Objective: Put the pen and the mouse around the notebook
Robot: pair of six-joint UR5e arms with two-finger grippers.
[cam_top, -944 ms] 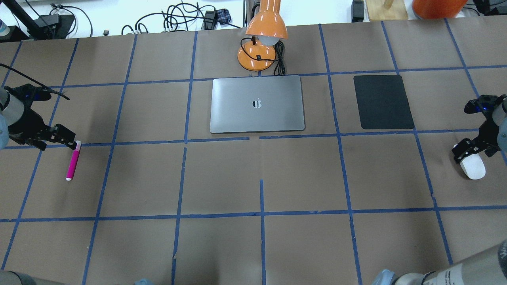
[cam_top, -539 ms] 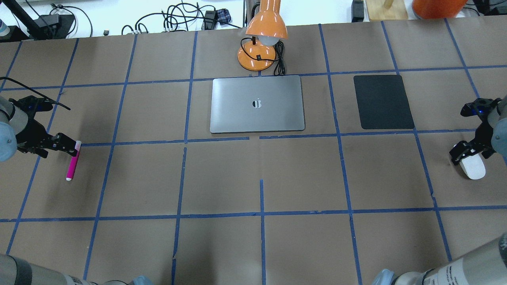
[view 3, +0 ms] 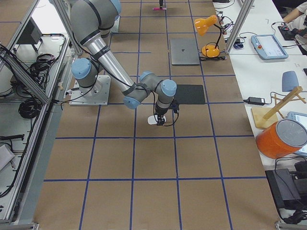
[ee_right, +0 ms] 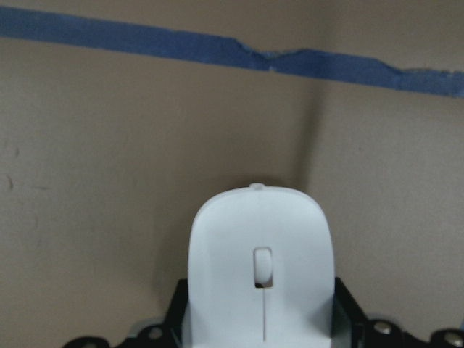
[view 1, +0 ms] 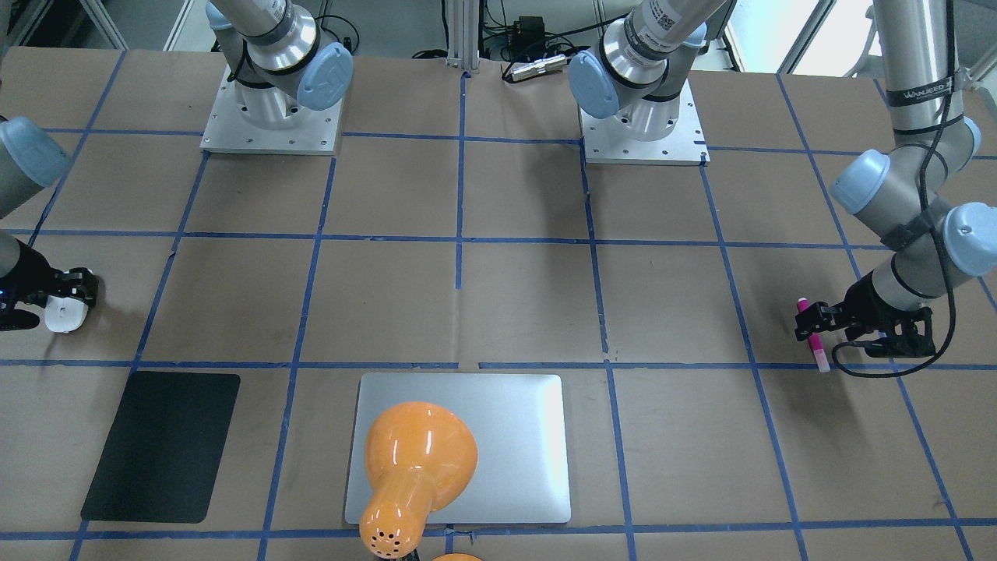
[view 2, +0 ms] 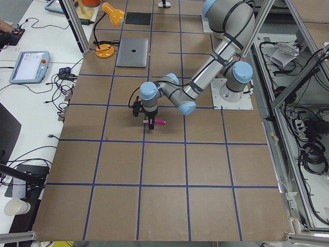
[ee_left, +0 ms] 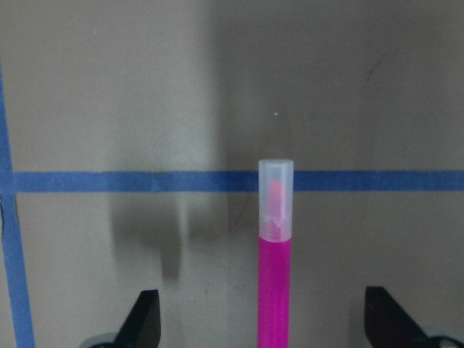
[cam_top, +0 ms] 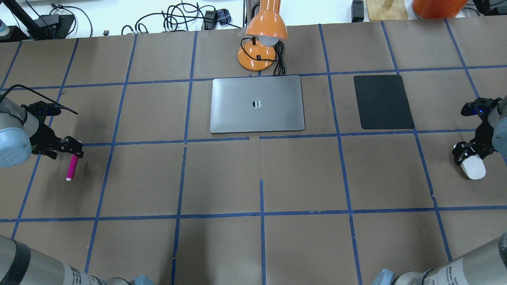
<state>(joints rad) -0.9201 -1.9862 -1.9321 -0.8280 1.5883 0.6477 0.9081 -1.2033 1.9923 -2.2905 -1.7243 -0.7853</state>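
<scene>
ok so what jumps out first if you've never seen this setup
The orange lamp stands at the table's far edge, just behind the silver notebook in the middle. Next comes the bright pink pen at the left gripper far left, and the white mouse at the right gripper far right.

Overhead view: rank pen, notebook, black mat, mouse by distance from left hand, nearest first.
1. Slim pink pen, at the left hand, far left.
2. Silver-grey metallic notebook, centre.
3. Thin black mat, right of centre.
4. White oval mouse, far right.

Wearing silver tubing with pale blue joint caps, showing black lettering (a black cable looping off the left wrist), sitting on screwed baseplates.
</scene>
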